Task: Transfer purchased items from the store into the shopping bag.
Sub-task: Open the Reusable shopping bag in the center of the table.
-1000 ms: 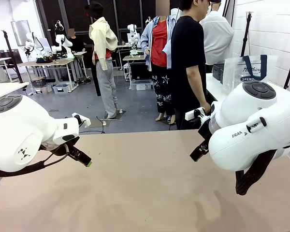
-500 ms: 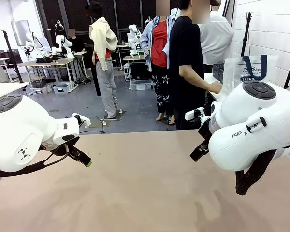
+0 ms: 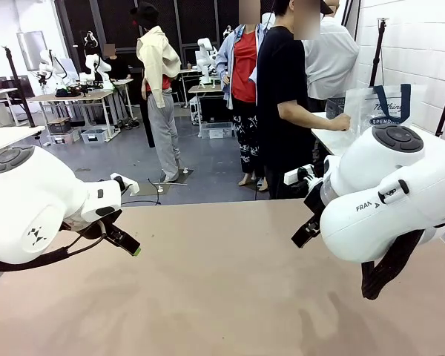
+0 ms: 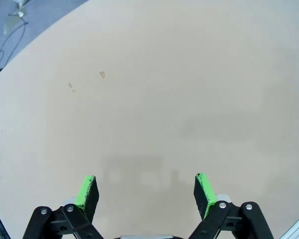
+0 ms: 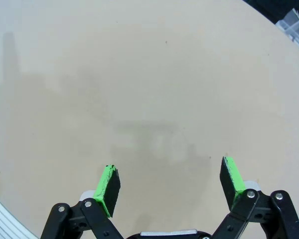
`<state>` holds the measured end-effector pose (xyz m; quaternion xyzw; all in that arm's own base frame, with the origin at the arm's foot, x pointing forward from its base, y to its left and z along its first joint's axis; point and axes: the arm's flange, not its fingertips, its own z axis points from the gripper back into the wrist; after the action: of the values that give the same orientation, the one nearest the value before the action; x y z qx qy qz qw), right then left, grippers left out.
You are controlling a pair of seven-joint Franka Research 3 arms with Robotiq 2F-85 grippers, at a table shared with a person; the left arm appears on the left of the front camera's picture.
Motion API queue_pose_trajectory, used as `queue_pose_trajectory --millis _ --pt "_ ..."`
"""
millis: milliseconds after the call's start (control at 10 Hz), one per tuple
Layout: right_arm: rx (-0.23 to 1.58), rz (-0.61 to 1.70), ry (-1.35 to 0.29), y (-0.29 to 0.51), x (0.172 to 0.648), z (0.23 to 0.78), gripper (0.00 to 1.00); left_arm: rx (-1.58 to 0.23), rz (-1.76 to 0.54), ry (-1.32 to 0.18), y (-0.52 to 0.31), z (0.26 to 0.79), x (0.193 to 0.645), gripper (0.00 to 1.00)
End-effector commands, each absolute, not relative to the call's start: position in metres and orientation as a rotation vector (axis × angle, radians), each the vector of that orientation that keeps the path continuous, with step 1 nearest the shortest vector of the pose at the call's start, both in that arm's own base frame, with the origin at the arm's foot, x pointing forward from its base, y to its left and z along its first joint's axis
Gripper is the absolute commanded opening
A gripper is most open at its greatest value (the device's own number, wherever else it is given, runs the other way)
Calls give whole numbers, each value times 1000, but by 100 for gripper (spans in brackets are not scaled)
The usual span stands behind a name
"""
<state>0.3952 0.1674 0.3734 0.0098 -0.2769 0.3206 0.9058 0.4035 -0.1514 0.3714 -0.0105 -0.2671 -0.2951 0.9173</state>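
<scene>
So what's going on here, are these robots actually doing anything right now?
Not much yet. The left gripper and the right gripper hover open over the tan table, holding nothing. At a side table farther back, a person in a black shirt has a hand at the edge of the translucent shopping bag with navy handles.

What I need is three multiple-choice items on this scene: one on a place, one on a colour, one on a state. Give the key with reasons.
1. Where is the shopping bag?
A) between the two grippers
B) far right, beyond the right arm
C) on the floor
2. Its strap handles are:
A) red
B) navy
C) green
3. The left gripper and right gripper are:
A) both open, empty
B) both shut
C) each holding goods
Key: 1 B, it stands by a person's hand; 2 B, dark blue straps show; 3 A, green pads stand apart over bare table.
</scene>
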Motion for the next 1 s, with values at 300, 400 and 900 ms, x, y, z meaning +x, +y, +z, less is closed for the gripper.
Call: queue_pose_trajectory --millis 300,400,900 --pt "21 662 -572 167 395 373 100 -22 -606 -550 -151 371 404 100" --pt "21 662 -572 167 395 373 100 -22 -606 -550 -151 371 404 100" --pt "21 662 -572 167 395 373 100 -22 -606 -550 -151 371 404 100"
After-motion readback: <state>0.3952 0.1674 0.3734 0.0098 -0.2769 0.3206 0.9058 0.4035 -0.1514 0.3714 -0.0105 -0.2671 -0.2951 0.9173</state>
